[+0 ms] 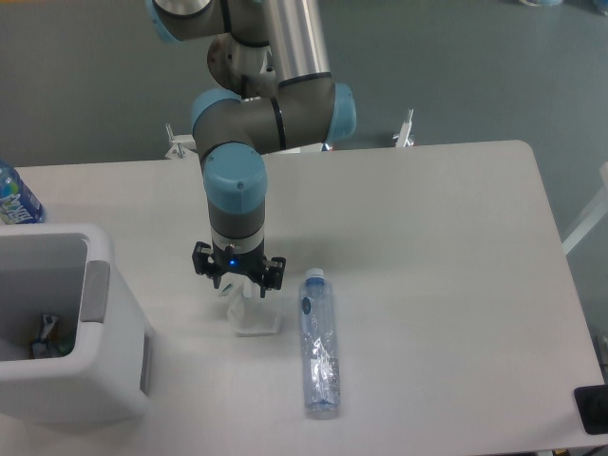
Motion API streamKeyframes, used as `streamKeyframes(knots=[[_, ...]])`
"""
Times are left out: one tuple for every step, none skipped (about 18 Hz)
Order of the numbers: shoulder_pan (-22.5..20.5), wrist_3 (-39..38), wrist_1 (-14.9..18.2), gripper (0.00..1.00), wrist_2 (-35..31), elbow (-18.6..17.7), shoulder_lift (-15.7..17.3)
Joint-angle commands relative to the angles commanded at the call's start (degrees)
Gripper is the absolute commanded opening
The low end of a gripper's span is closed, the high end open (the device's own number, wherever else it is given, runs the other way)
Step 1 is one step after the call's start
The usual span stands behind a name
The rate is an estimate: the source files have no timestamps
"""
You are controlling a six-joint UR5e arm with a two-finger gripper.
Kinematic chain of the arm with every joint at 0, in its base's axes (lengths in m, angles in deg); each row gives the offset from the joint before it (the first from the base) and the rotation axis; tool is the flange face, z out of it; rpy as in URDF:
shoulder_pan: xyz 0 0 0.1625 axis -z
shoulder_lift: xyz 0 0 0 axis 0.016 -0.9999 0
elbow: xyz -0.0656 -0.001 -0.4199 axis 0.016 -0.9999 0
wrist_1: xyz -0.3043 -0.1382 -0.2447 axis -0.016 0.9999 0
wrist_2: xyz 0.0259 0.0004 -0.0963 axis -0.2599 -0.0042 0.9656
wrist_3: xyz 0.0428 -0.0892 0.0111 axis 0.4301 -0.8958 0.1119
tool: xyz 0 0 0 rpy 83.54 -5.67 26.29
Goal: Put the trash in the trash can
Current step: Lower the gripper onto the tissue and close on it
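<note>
Nearest the camera, right of the trash can, the crushed clear bottle lies lengthwise on the white table, its bluish cap end pointing away, apart from everything else. Between it and the trash can, a little farther back, sits the crumpled white wrapper, directly beneath the gripper. The gripper's short fingers reach down onto the wrapper's upper folds; they are spread wide open and have not pinched it. The trash can itself stands at the table's left edge with a grey panel on its rim and some small items already lying at its bottom. Beyond the trash can, at the far left, a blue-labelled water bottle stands upright.

The wrapper is likely very light, soft and springy, so a pinch on a raised ridge should hold it. The bottle looks light but slick and partly collapsed; gripping across its flattened middle seems safest
</note>
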Motion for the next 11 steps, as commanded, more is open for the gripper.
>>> streamKeyframes(knots=[[0.0,0.0,0.0,0.0,0.0,0.1,0.0],[0.0,0.0,0.1,0.0,0.0,0.1,0.0],[0.0,0.0,0.1,0.0,0.0,0.1,0.0],[0.0,0.0,0.1,0.0,0.0,0.2,0.0],[0.0,0.0,0.1,0.0,0.0,0.3,0.0],[0.0,0.0,0.1,0.0,0.0,0.3,0.1],[-0.1,0.0,0.1,0.0,0.0,0.5,0.1],[0.0,-0.2,0.1,0.0,0.0,0.8,0.2],[-0.1,-0.2,0.1,0.0,0.1,1.1,0.3],[-0.1,-0.2,0.2,0.0,0.3,1.4,0.5],[-0.1,-0.1,0.2,0.0,0.5,1.9,0.9]])
